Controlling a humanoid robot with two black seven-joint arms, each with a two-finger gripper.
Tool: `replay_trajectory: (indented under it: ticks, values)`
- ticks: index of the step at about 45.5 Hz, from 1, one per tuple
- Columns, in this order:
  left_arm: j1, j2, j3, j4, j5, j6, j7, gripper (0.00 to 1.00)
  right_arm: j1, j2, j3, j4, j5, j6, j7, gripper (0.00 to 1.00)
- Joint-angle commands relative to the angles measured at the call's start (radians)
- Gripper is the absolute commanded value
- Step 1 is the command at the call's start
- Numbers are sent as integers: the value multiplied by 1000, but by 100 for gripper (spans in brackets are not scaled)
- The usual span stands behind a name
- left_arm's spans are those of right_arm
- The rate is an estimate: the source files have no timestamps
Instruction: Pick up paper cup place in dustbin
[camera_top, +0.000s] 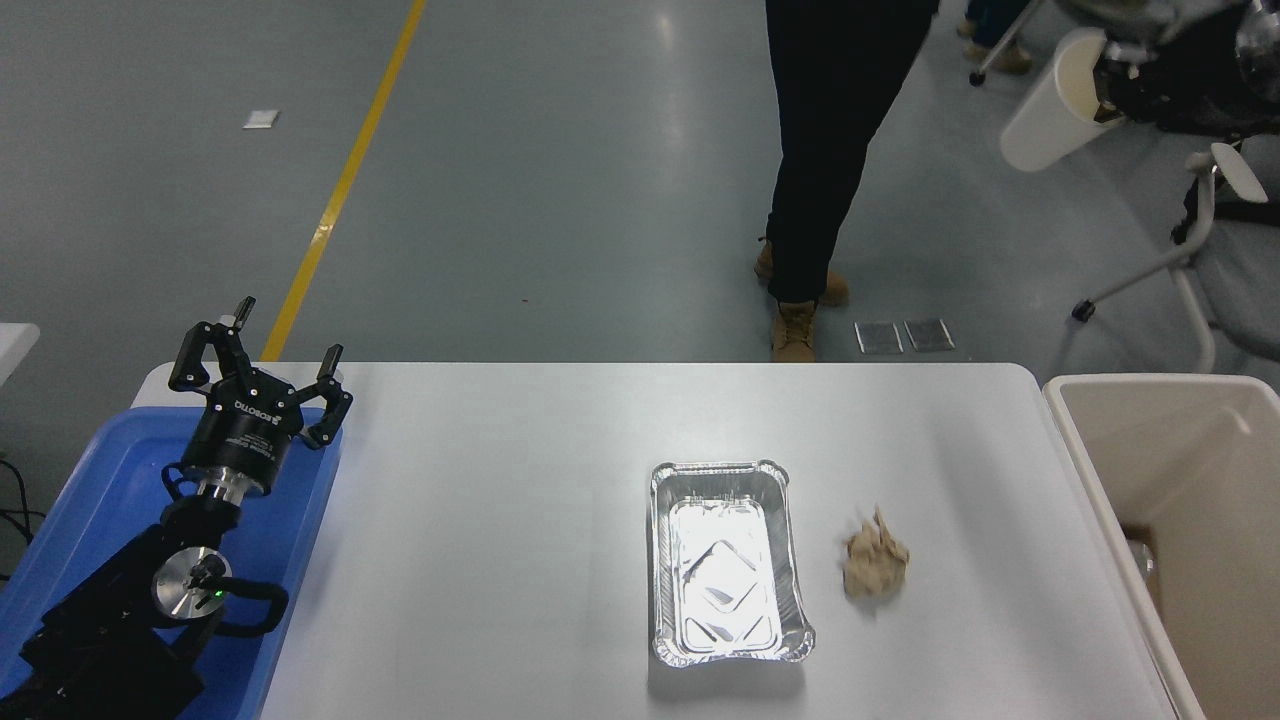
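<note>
Right gripper (1115, 85) at upper right, blurred and largely cut by the frame edge; clamped on the rim of the paper cup (1050, 115), one finger seemingly inside the mouth, finger detail not resolvable. Cup carried high in the air beyond the table's far right corner, long axis tilted, mouth up and to the right toward the gripper, closed base down and to the left. Dustbin (1075, 440) beside the table's right edge, nearer the camera than the cup and below it; cup not yet over the bin opening by appearance, though height and depth hard to separate from this view. Bin's right side and near end cut off, contents barely visible. Left gripper (262, 372) parked at lower left over the blue tray (60, 520), fingers spread, holding nothing, well apart from cup and bin.
</note>
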Motion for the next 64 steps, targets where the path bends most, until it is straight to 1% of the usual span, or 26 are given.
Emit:
replay_trajectory:
  ticks: [1,6,14,18,24,30,35,43,49,64]
  values:
    - [0,0,0,0,0,0,0,98,-355,-5,172,-289,2,-68,-4,0]
    - [0,1,0,0,0,0,0,98,-450,-13,274,-292,0,-142,-14,0]
    - [0,0,0,0,0,0,-1,98,-608,-18,422,-292,0,-297,-78,0]
    - [0,0,0,0,0,0,-1,98,-662,-12,479,-292,-1,-353,-92,0]
    - [0,0,0,0,0,0,-1,98,-749,19,565,-290,2,-432,-93,0]
    - [0,0,0,0,0,0,-1,98,-829,51,605,-290,66,-476,-92,0]
    - [0,0,0,0,0,0,-1,98,-880,82,605,-287,100,-487,-92,0]
    - [0,0,0,0,0,0,-1,98,-943,143,608,-280,103,-502,-87,0]
    - [0,0,0,0,0,0,-1,98,-951,169,608,-278,103,-505,-86,0]
    - [0,0,-2,0,0,0,-1,98,-946,172,607,-278,103,-505,-87,0]
